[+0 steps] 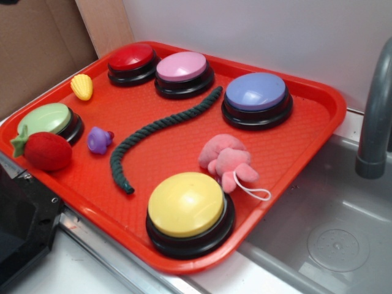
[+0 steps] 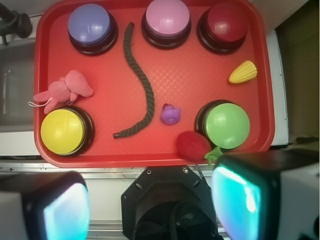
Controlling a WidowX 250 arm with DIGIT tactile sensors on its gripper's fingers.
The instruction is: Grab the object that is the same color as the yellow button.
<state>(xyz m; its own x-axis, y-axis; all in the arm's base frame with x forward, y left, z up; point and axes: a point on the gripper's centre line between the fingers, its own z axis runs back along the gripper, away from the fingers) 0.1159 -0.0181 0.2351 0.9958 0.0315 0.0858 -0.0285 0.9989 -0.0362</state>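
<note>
The fingers (image 2: pixel 150 205) are wide open, high above the red tray (image 2: pixel 190 80). The yellow corn toy (image 2: pixel 243 72) lies untouched.

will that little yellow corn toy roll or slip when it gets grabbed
The yellow corn toy looks small and probably light. Its rounded, tapered body lies on its side on the tray, so a nudge may roll it. The ridged surface should help the fingers grip, though it may squirt out if pinched off-centre.
</note>
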